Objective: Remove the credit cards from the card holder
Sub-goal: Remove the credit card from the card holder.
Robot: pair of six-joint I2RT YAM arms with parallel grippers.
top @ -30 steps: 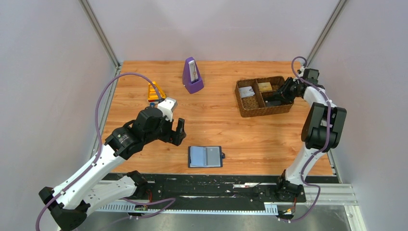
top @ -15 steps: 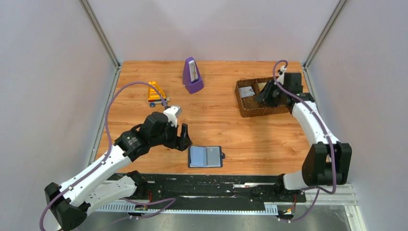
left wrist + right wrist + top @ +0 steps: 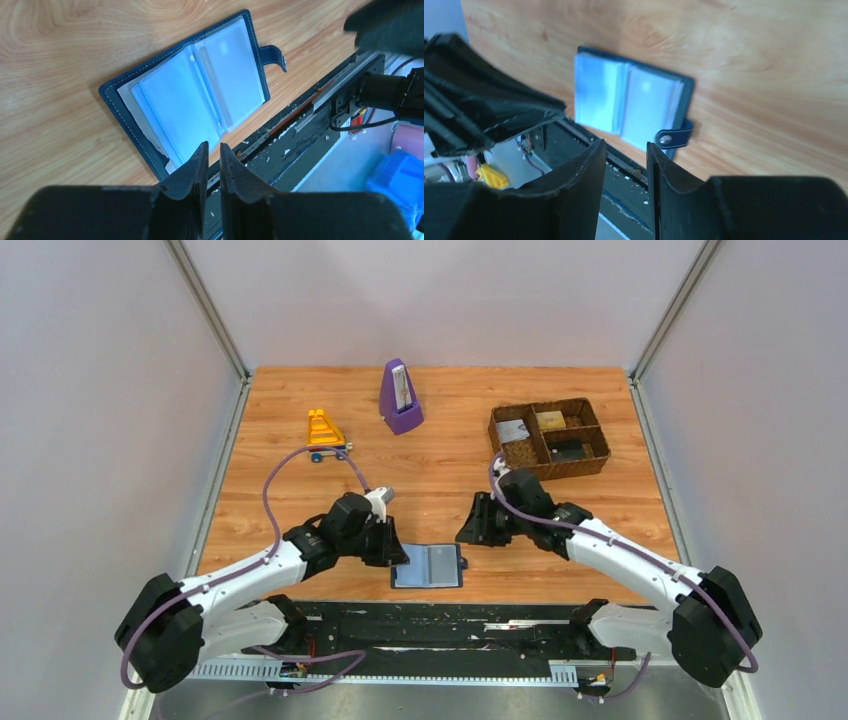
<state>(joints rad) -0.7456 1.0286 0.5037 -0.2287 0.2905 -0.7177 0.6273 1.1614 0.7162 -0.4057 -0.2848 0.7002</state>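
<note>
The card holder [image 3: 428, 565] lies open near the table's front edge, navy cover down and blue-grey sleeve pages up [image 3: 200, 95] [image 3: 629, 107]. A pale grey card [image 3: 235, 75] shows through its right-hand sleeve. My left gripper [image 3: 398, 552] hangs low over the holder's left edge. Its jaws [image 3: 212, 146] stand a narrow slit apart with nothing between them. My right gripper [image 3: 468, 532] hovers just beyond the holder's right edge, open and empty [image 3: 624, 145]. A dark card [image 3: 570, 452] lies in the basket's near-right compartment.
A brown woven basket [image 3: 545, 472] at the back right also holds a whitish printed card [image 3: 514, 430] and a gold-tan card [image 3: 550, 420]. A purple metronome [image 3: 400, 398] and an orange toy [image 3: 323, 432] stand farther back. The holder's snap strap [image 3: 671, 139] sticks out on its right.
My left gripper came down to the holder's left edge and its jaws closed to a slit. My right arm swung from the basket to beside the holder's right edge.
</note>
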